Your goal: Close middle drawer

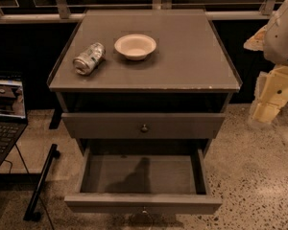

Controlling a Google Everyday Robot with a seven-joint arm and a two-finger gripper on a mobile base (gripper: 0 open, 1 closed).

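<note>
Speckled floor [259,176], grey cabinet [182,56]. Middle drawer [143,202] stood pulled far out. Gripper [271,97] hung well right of it; spread wide open.

Setting: an office or lab-type test area, not a home.

Evidence:
- Flooring. Polished speckled floor [259,176] of the commercial kind, directly below the gripper [271,97], which hangs at the right edge of the view, beside the cabinet [144,66].
- Partition. Glass panels held by metal posts [62,4] run along the back, beyond the gripper and to its left.
- Workstation. An open laptop [5,114] with a lit screen sits well apart from the gripper, on the far side of the cabinet; a loose cable [19,159] trails beneath it.
- Staged props. A can [89,58] lying on its side and a bowl [135,46] are the only items on the cabinet top.
</note>
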